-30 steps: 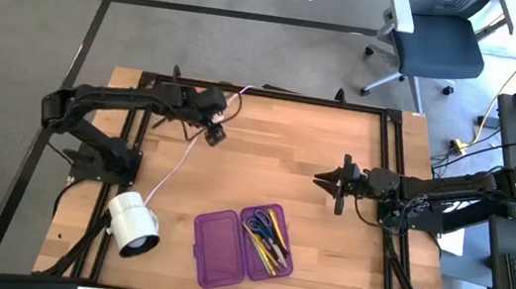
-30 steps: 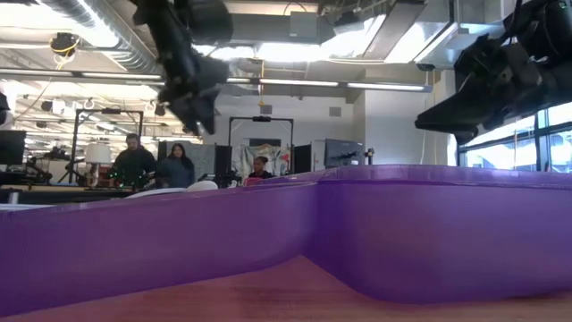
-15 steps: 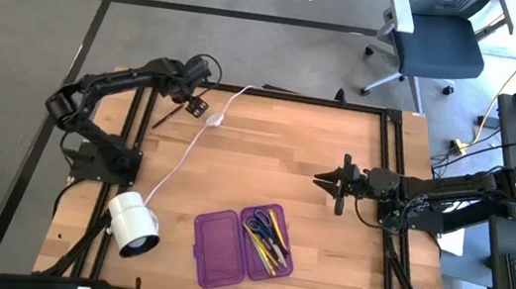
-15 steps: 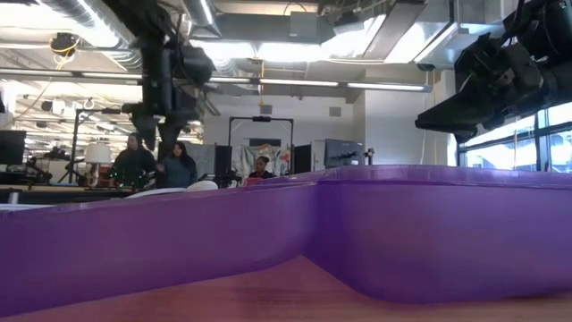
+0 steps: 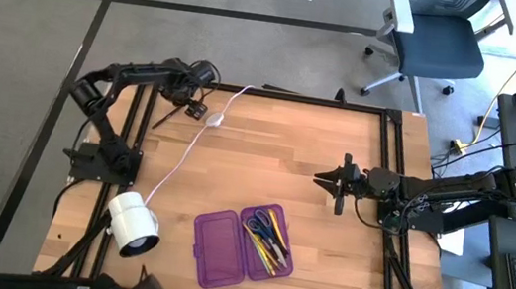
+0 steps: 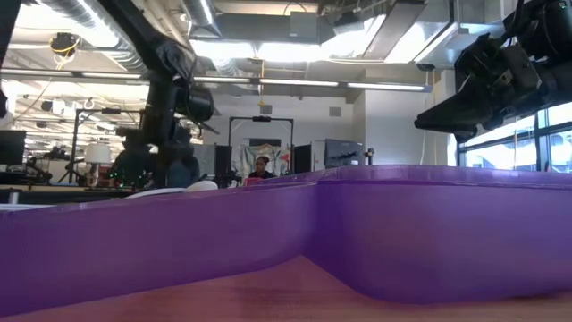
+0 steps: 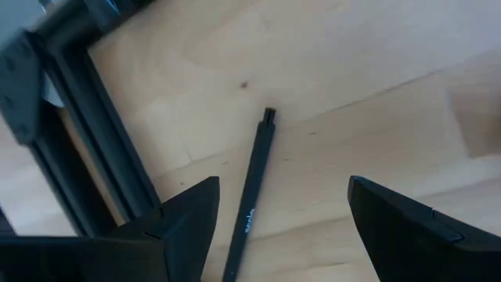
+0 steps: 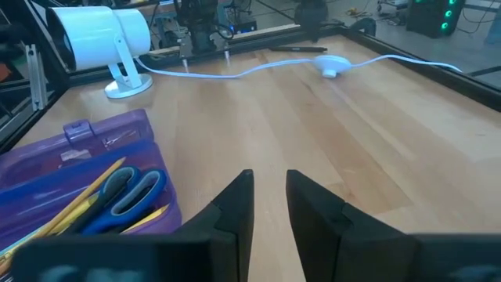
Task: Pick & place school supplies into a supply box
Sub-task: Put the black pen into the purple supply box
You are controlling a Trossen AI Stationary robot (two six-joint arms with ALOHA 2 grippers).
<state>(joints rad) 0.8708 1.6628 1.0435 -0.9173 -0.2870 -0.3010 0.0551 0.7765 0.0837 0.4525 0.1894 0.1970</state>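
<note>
Wooden desk (image 5: 276, 157) inside a black frame, grey floor around it, open workshop behind. Purple pencil case (image 5: 243, 245) lying open near the front edge; scissors (image 5: 265, 228) and several pencils already in its right half, left half bare. One dark pen (image 7: 249, 205) left out, flat on the wood at the far left corner, just beside the frame rail.

Left end effector (image 7: 278, 227) poised above that pen, fingers spread wide, one either side, nothing gripped. Right end effector (image 5: 325, 181) waiting over mid-desk, fingers nearly together, holding nothing.

Risks, as judged: pen thin and flat on the wood, so likely to roll or slip out on closing. Frame rail close to one finger; a skewed descent may strike it. White cable (image 5: 181, 159) and its switch (image 5: 219, 117) close by; possible snagging on the carry to the case.

Hidden: lower end of the pen cut off in the wrist view. Low view about half blocked by the case wall. Lamp (image 5: 130, 226) standing left of the case.
</note>
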